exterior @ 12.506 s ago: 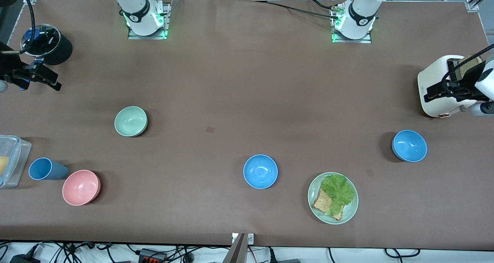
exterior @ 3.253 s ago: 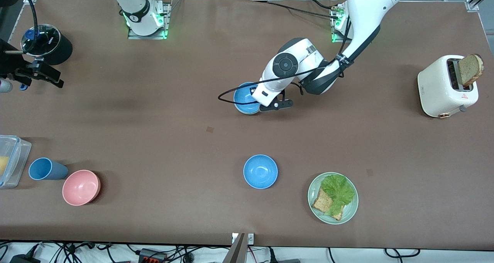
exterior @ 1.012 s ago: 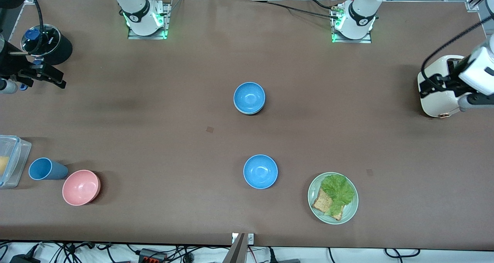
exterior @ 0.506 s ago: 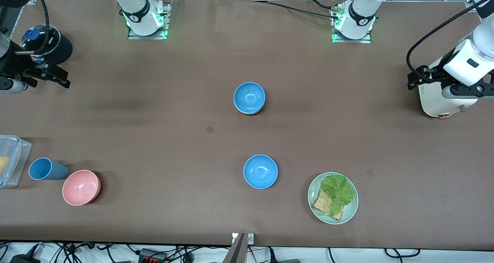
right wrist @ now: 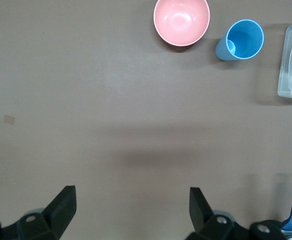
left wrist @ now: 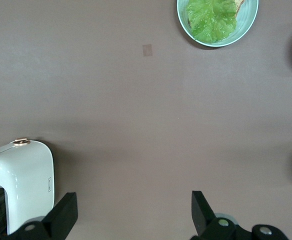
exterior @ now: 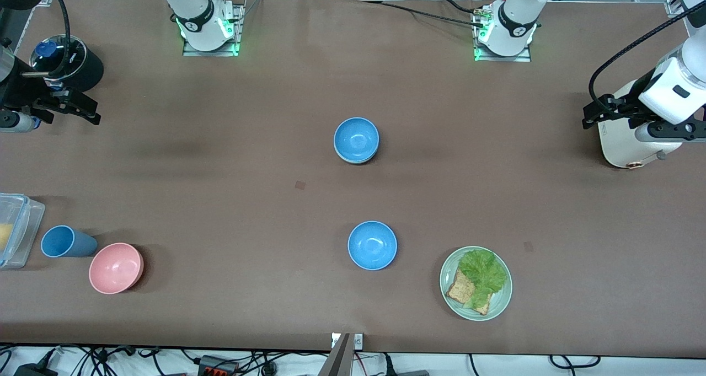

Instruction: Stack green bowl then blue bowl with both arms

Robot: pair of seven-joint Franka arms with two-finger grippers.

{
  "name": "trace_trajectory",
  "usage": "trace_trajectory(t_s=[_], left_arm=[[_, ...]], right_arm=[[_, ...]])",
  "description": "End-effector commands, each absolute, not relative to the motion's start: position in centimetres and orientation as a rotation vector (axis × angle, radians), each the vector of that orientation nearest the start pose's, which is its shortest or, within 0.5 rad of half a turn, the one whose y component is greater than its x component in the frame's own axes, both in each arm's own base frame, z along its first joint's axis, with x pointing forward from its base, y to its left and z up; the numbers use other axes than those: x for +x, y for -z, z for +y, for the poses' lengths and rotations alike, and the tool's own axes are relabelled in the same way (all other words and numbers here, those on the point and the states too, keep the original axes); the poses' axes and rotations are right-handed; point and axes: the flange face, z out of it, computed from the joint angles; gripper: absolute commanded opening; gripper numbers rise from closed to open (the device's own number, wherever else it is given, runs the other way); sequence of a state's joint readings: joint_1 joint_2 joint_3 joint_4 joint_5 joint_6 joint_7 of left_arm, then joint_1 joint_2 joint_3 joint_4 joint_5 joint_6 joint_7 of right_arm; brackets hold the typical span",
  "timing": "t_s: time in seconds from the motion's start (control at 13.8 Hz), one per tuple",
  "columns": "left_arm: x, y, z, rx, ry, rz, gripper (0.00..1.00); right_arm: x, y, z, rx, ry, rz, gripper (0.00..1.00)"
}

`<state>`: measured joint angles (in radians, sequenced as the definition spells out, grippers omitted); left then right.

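A sky-blue bowl (exterior: pixel 356 139) sits in the middle of the table, nested in the green bowl (exterior: pixel 358 161), of which only a thin rim shows under it. A second blue bowl (exterior: pixel 372 245) stands alone nearer to the front camera. My left gripper (exterior: pixel 589 116) is open and empty, up over the toaster (exterior: pixel 623 144) at the left arm's end; its own view shows it open (left wrist: pixel 131 215) over bare table. My right gripper (exterior: pixel 94 113) is open and empty, up at the right arm's end beside the black pot (exterior: pixel 69 64), and its own view shows it open too (right wrist: pixel 130 207).
A pale-green plate with lettuce and bread (exterior: pixel 499 304) lies near the front edge beside the lone blue bowl. A pink bowl (exterior: pixel 116 267), a blue cup (exterior: pixel 63 241) and a clear container (exterior: pixel 16 230) sit at the right arm's end.
Earlier the green bowl was moved to the middle and my left gripper set a blue bowl in it. In the last second both arms barely moved; the bowls stayed still.
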<state>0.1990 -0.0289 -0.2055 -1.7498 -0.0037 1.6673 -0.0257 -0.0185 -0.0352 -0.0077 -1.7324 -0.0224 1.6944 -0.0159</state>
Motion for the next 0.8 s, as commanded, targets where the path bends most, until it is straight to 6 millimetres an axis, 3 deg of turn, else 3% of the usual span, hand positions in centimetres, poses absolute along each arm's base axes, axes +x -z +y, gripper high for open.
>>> trace_trajectory(t_s=[0.0, 0.72], left_arm=[[54.96, -56.52, -0.47, -3.165, -0.088, 0.002, 1.00], [55.31, -56.37, -0.16, -3.168, -0.100, -0.008, 1.00]], right_arm=[[54.39, -58.40, -1.53, -3.178, -0.018, -0.014, 1.00], [54.37, -58.38, -1.53, -3.178, -0.021, -0.014, 1.00]])
